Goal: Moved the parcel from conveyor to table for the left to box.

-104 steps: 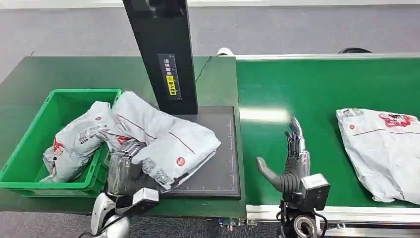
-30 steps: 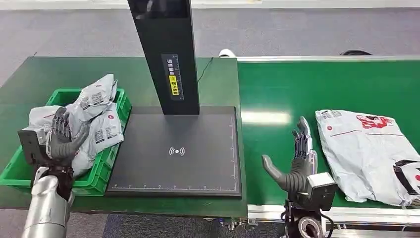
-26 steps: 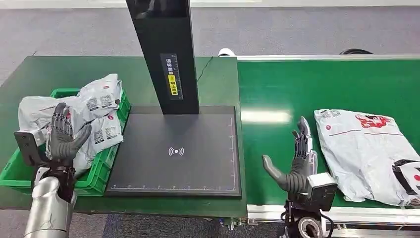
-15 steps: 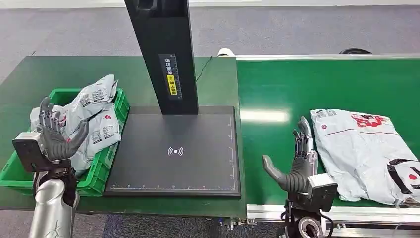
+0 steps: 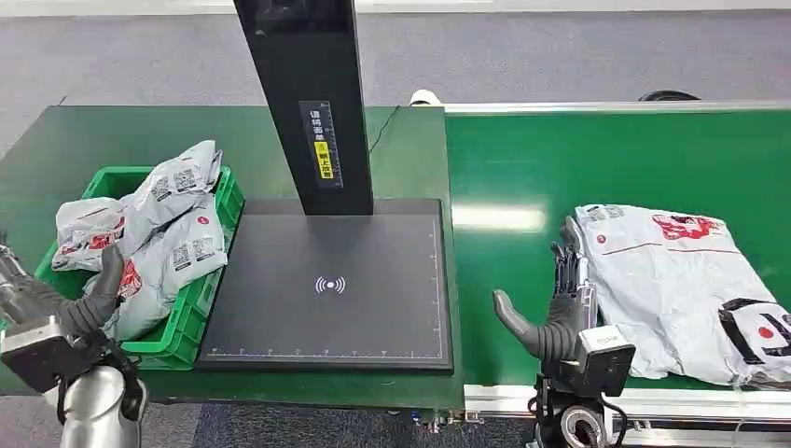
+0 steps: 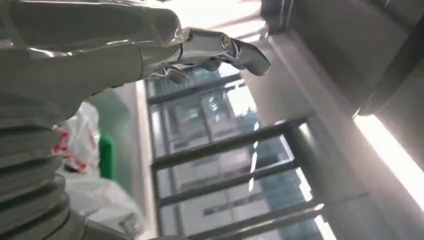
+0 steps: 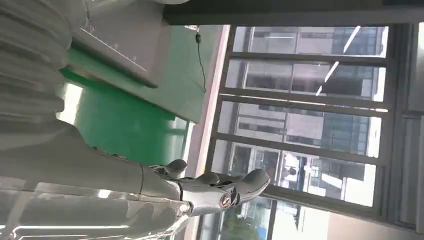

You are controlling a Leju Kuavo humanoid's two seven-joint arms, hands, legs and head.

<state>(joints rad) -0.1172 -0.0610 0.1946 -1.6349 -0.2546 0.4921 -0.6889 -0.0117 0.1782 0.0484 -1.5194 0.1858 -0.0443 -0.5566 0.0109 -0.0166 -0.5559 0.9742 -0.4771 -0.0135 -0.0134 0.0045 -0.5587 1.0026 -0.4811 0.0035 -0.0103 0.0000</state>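
Parcel [image 5: 676, 285] on conveyor [image 5: 560, 159], right hand [image 5: 550, 308] just left of it.
Both hands spread, empty; left hand [image 5: 56, 299], partly cropped, beside the bin [image 5: 201, 308].

We can't see all of the left hand [image 5: 56, 303]: the frame's left edge cuts off its fingers. The parcel [image 5: 686, 289] runs off the right edge at lower right. The black post [image 5: 303, 103] gets chopped at the top, and its yellow label [image 5: 322, 154] is too small to read.
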